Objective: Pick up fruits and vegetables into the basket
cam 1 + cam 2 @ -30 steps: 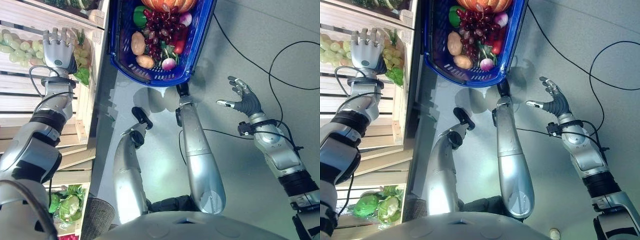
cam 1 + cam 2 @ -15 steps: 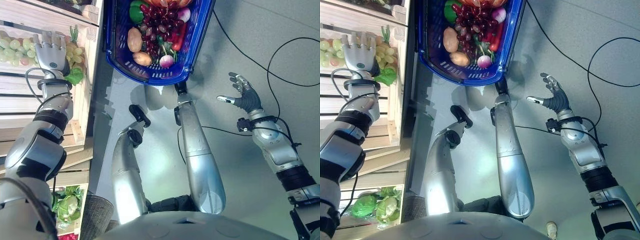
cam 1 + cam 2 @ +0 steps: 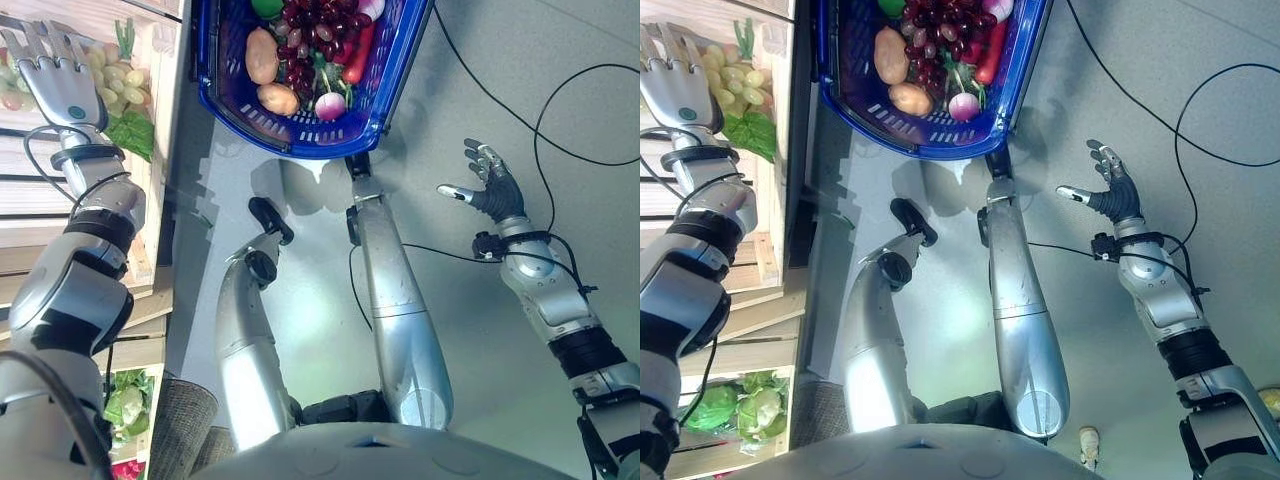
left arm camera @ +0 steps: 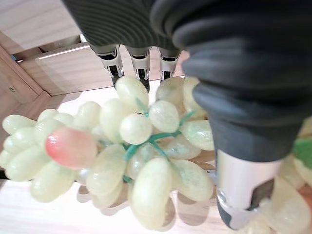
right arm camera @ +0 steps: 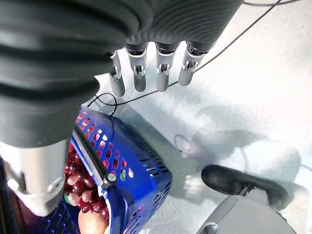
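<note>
- Left hand (image 3: 50,75) is up at the wooden slatted shelf (image 3: 40,215), fingers straight and spread over the bunch of pale green grapes on a green plastic stem (image 4: 131,146) — nothing gripped yet.
- Left wrist view: fingertips (image 4: 141,66) sit at the far edge of the bunch, thumb (image 4: 243,190) on the near side; the cluster lies between them on the light wood board.
- Right hand (image 3: 1108,190) hangs open over the grey floor, well apart from the blue perforated plastic basket (image 3: 385,95).
- Basket already carries dark red grapes (image 3: 315,35), two potatoes (image 3: 262,55), a radish and a red pepper.
- Handling, my read: the bunch looks light and knobbly, the berries smooth and likely slick, loosely joined, so it'll swing or sag if taken by one grape.
- Best hold — wrap fingers and thumb round the thick middle of the cluster near the stem, not the pink-tinted outlier grape (image 4: 70,146).
- Risk: loose berries catching the shelf lip on the way out.
</note>
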You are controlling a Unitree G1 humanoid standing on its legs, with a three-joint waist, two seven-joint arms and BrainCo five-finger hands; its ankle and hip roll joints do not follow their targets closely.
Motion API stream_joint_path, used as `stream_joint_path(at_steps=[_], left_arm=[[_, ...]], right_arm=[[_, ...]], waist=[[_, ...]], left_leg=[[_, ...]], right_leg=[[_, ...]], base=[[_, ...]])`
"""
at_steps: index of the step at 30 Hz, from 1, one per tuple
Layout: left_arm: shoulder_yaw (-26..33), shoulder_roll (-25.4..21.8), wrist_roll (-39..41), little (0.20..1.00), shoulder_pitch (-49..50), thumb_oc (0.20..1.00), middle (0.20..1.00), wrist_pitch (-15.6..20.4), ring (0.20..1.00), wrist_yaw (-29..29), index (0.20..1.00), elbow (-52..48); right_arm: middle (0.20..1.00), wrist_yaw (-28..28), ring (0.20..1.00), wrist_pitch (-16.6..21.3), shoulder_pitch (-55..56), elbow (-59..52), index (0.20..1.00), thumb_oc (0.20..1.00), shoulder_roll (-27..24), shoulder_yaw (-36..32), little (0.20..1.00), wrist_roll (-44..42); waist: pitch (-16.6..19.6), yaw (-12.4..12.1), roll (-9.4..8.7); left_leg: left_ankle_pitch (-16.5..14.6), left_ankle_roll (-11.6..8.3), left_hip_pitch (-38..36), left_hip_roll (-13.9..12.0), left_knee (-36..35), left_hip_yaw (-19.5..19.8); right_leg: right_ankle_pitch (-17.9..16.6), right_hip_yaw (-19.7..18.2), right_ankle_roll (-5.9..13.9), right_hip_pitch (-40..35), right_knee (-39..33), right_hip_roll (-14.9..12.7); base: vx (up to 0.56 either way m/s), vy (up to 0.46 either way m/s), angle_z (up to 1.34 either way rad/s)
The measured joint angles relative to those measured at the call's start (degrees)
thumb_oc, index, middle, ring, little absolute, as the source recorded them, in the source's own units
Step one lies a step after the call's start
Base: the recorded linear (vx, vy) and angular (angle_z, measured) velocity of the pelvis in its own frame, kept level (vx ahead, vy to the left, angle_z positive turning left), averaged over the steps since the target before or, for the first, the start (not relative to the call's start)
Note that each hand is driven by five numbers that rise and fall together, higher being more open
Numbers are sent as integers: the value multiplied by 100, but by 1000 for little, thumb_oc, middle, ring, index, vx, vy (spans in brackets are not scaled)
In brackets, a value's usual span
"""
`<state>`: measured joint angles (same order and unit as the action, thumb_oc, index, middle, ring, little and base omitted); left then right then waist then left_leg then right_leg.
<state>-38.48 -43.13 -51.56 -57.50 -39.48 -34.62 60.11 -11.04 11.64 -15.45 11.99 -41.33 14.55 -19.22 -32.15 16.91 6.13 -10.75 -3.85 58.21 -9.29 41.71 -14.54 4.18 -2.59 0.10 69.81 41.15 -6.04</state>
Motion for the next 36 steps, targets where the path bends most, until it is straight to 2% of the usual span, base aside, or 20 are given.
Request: stream_joint_path(at_steps=[2, 3, 4, 5, 24, 26, 30, 32, 35, 36], left_arm=[[0, 0, 48, 1000, -26, 1000, 1000, 25, 1000, 1, 1000, 14], [0, 0, 144, 727, -43, 727, 727, 77, 727, 0, 727, 19], [-2, 0, 256, 567, -48, 567, 567, 125, 567, -2, 567, 20], [-1, 0, 338, 200, -49, 200, 200, 183, 200, -4, 200, 22], [79, -16, 1180, 200, 22, 200, 200, 1288, 200, -639, 200, 122], [138, -15, 1714, 200, 94, 200, 200, 1428, 200, -667, 200, 75], [772, 72, 3302, 200, 350, 200, 200, 1887, 200, -672, 200, -46], [1467, 221, 4243, 200, 595, 200, 200, 2458, 200, -484, 200, -116], [1831, 320, 5040, 200, 883, 200, 200, 3049, 200, -212, 200, -323], [2113, 380, 5345, 200, 1005, 200, 200, 3258, 200, -57, 200, -459]], right_arm=[[1000, -2, 1000, 45, -56, 92, 1000, 1000, 10, 2, 1000, -2], [1000, -3, 1000, 69, -74, 102, 1000, 1000, 10, 2, 1000, -4], [1000, -1, 1000, 87, -83, 101, 1000, 1000, 12, 2, 1000, -4], [1000, 0, 1000, 111, -84, 101, 1000, 1000, 12, 2, 1000, -6], [1000, 18, 1000, 233, -76, 109, 1000, 1000, 84, 28, 1000, 8], [1000, 18, 1000, 233, -71, 114, 1000, 1000, 158, 27, 1000, 12], [1000, 62, 1000, 229, -62, 115, 1000, 1000, 217, 36, 1000, 22], [1000, 164, 1000, 110, -35, 120, 1000, 1000, 219, 38, 1000, 86], [1000, 251, 1000, -114, 46, 119, 1000, 1000, 215, 41, 1000, 255], [1000, 296, 1000, -270, 72, 124, 1000, 1000, 216, 41, 1000, 271]], waist=[[1, 0, -2], [1, -4, -2], [1, -4, -2], [1, -4, -3], [-4, -1, -82], [-6, -3, -85], [-15, -8, -100], [-25, -28, -116], [-17, -110, -133], [-18, -154, -135]], left_leg=[[-10, 5, 15, -8, 2, 10], [-13, 7, 16, -8, 1, 9], [-13, 8, 17, -8, 2, 9], [-13, 8, 17, -10, 1, 9], [-18, 2, -303, -22, -12, -3], [-18, 1, -363, -22, -17, -5], [-19, -2, -548, -24, -29, 8], [-18, -4, -750, -24, -49, 50], [-7, 4, -1008, -21, -119, 103], [7, 0, -1072, -20, -129, 125]], right_leg=[[-2, 3, -1, 1, -3, 6], [-2, 2, 0, 1, -3, 8], [-2, 3, 1, 1, -3, 8], [-2, 3, 1, 1, -4, 9], [-8, 17, -5, -308, -20, -13], [-8, 21, -6, -362, -15, -13], [-9, 39, -8, -554, -13, -17], [-6, 86, -10, -787, -18, -24], [25, 147, 21, -1086, -112, -35], [25, 173, 22, -1171, -121, -42]], base=[[0, 0, 0], [0, 0, 0], [0, 0, 0], [0, 0, 0], [-4, 14, 0], [0, 0, 0], [0, 0, 0], [-2, -33, 5], [-5, -39, 7], [-5, -36, 7]])
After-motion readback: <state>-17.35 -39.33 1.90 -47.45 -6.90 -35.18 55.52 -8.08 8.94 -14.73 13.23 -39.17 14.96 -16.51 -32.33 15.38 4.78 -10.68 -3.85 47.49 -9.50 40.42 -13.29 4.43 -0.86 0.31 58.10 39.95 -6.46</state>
